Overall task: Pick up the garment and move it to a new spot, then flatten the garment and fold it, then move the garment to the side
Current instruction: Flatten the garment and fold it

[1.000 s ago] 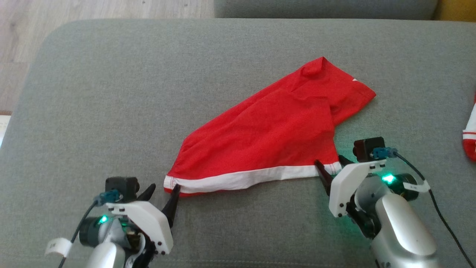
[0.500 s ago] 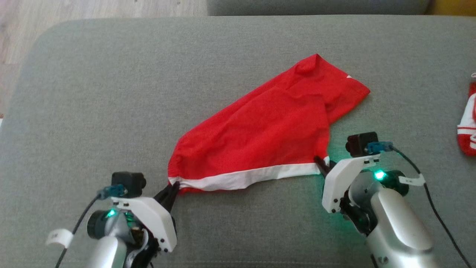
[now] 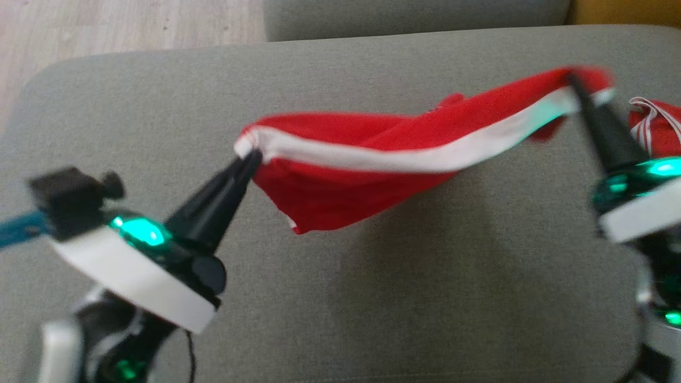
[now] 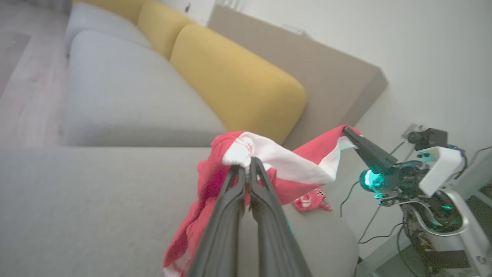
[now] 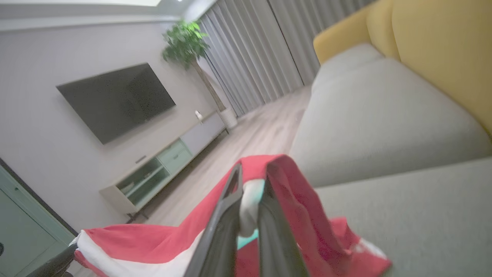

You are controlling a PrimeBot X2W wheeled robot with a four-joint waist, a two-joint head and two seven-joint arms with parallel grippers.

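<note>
The garment (image 3: 372, 159) is a pair of red shorts with a white waistband, hanging in the air above the grey sofa cushion (image 3: 159, 106). My left gripper (image 3: 254, 157) is shut on the left end of the waistband. My right gripper (image 3: 572, 81) is shut on the right end, and the band sags between them. In the left wrist view the fingers (image 4: 234, 181) pinch the white band of the garment (image 4: 284, 165), with the right gripper (image 4: 346, 131) holding its far corner. The right wrist view has white band caught between the fingers (image 5: 230, 192), with the garment (image 5: 161, 238) trailing to the lower left.
Another red and white garment (image 3: 652, 125) lies on the cushion at the right, just beyond my right gripper. Yellow back cushions (image 4: 238, 80) line the sofa. Wooden floor (image 3: 106, 26) lies past the cushion's far left edge.
Both grippers have closed on the waistband ends and lifted the garment off the cushion. The arms have risen toward the camera, and the head view has shifted.
</note>
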